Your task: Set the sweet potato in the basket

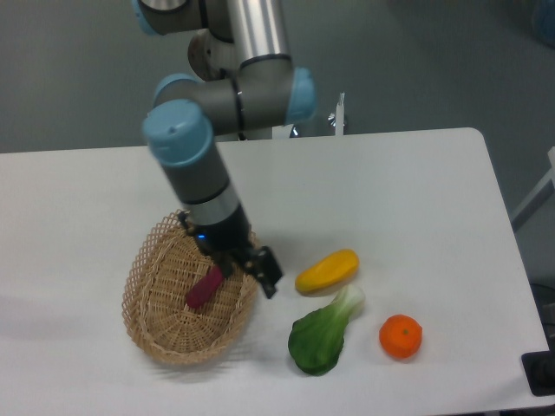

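The sweet potato [204, 289] is a small magenta-maroon tuber lying tilted inside the basket [152, 329], right of its middle. The basket is an oval of light tan wicker at the front left of the table. My gripper [247, 270] hangs over the basket's right rim with its jaws spread open. One black finger [270, 278] is outside the rim and the other sits by the sweet potato's upper end. Nothing is held between the fingers.
A yellow-orange oblong vegetable [327, 270] lies just right of the gripper. A green leafy bok choy [323, 334] and a round orange fruit [401, 336] lie at the front right. The table's front edge runs close below the basket.
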